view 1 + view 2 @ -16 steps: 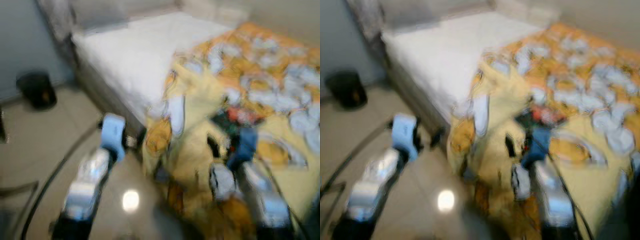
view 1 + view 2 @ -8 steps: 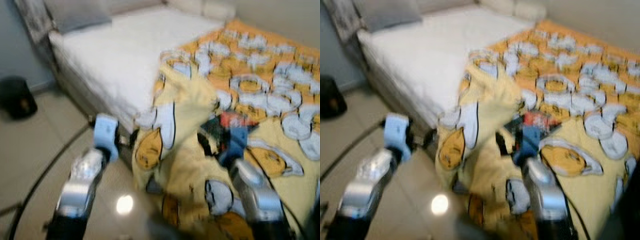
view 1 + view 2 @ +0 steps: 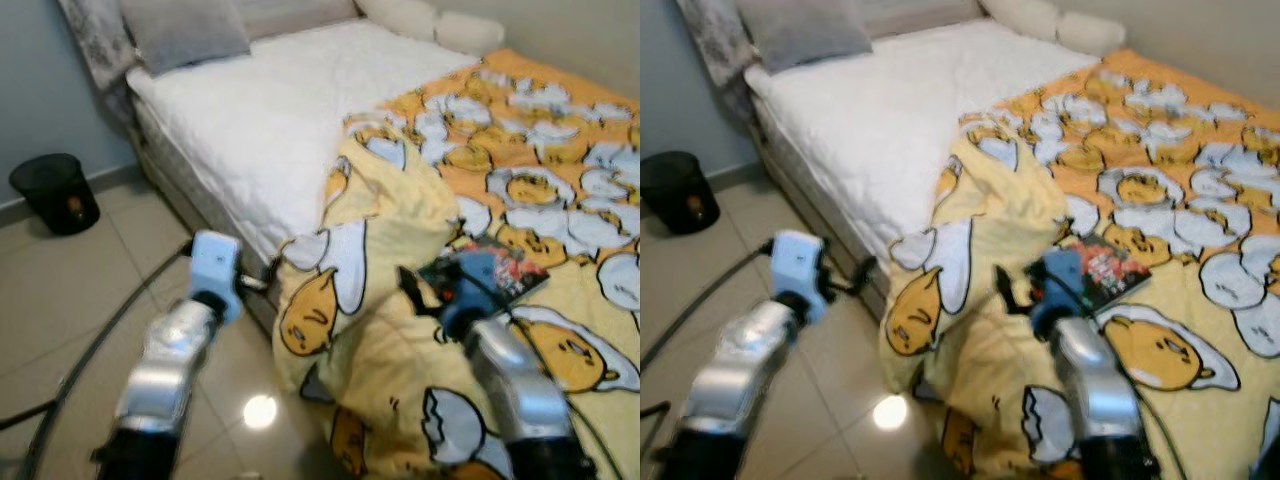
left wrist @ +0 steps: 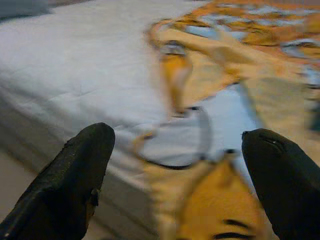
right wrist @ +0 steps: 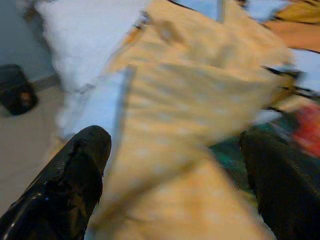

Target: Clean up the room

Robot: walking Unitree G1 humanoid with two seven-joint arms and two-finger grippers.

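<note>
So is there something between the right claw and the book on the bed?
A raised fold of the blanket bunches just left of the book, and the right wrist view shows it between the open fingers of the right claw. The book's top lies uncovered.

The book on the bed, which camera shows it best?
The right eye view: the book lies nearly whole on the yellow blanket. In the left eye view the right gripper covers part of it. The right wrist view gives a red-and-green blur; the left wrist view shows blanket.
</note>
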